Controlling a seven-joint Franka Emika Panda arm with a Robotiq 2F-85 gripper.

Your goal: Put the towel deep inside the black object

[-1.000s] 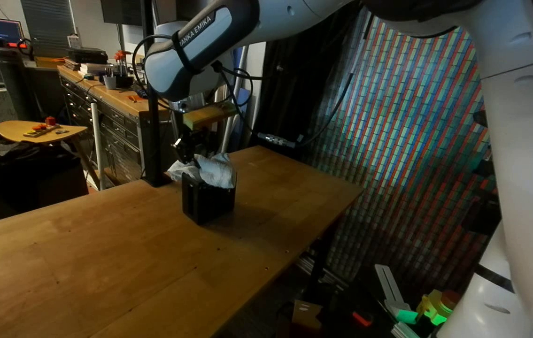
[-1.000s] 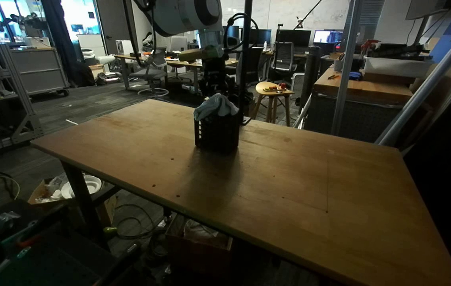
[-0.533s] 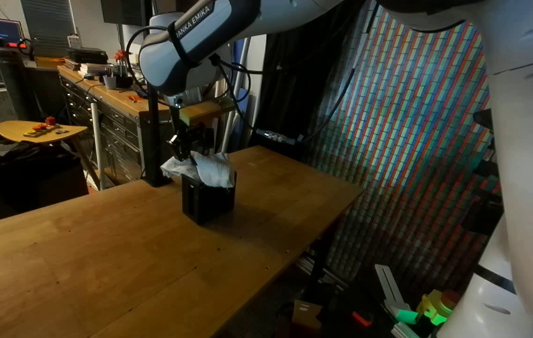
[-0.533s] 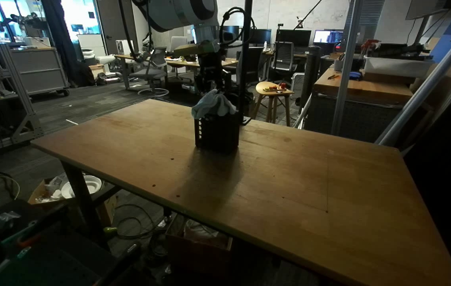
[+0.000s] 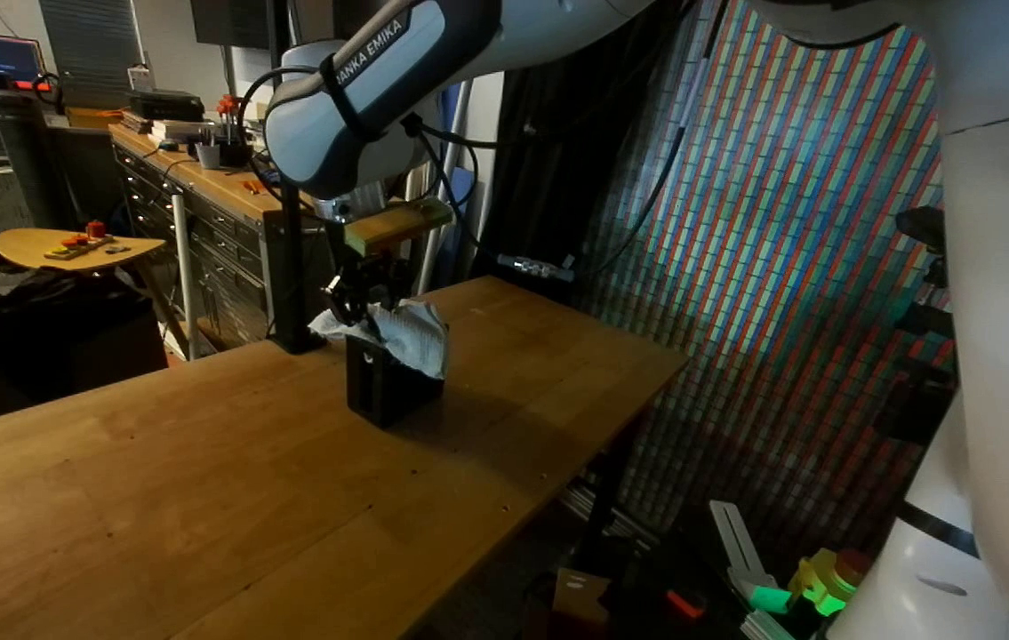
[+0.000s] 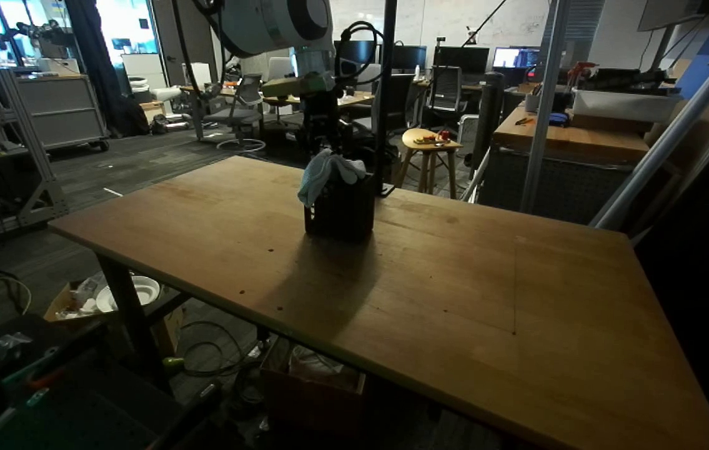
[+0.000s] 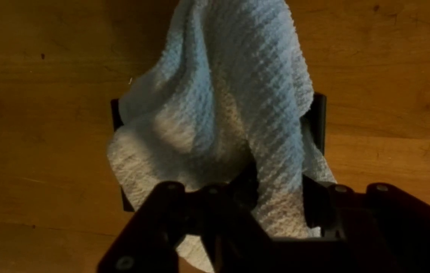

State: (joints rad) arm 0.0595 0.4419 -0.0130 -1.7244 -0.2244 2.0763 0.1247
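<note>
My gripper is clamped on a thick fold of the towel, which lies bunched over the mouth of the black basket on the wooden table. Up close in the wrist view the towel is nubbly, in fine slanting ribs, blue-white along the upper folds and creamier lower down, with deep soft creases. In both exterior views a flap of it droops over the basket's rim.
</note>
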